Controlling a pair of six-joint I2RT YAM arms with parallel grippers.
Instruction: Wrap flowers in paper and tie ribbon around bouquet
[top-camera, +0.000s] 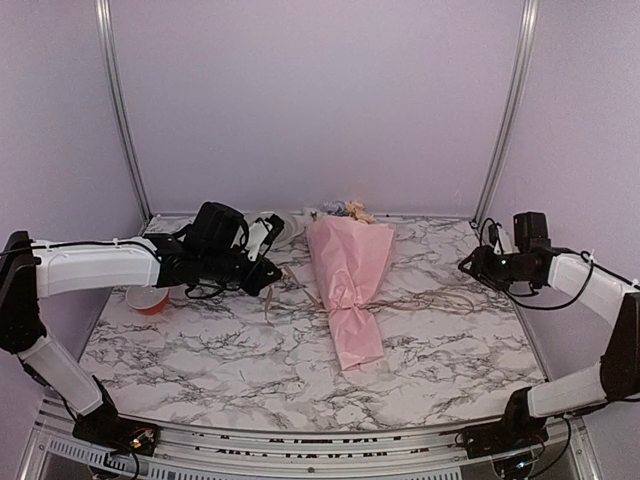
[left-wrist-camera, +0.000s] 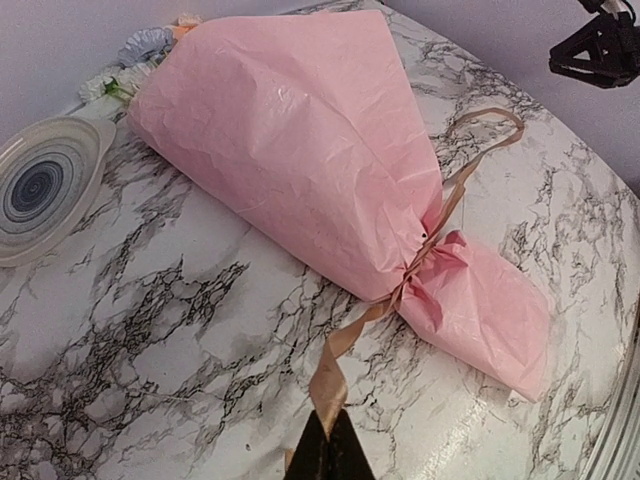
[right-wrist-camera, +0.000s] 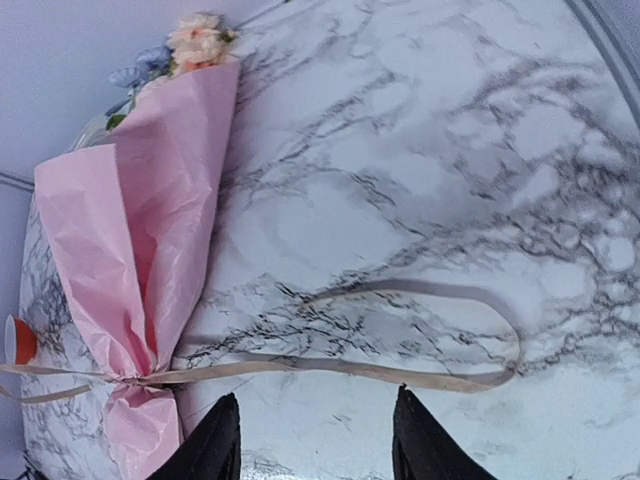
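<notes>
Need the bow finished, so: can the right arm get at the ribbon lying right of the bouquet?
Probably yes: the ribbon lies flat on bare table beside the bouquet, just ahead of the open right fingers, nothing between.

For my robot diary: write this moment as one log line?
bouquet: wrapped, ribbon around it | left gripper: shut on ribbon | right gripper: open

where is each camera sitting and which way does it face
top external: high behind the bases, looking down and forward over the table; left arm and right arm show.
left wrist: on the left arm, facing the bouquet; its shut left claw grips the ribbon end.
right wrist: on the right arm, facing the ribbon loop and bouquet; open right claw at bottom.
shared: both wrist views show the ribbon tied around the bouquet.
</notes>
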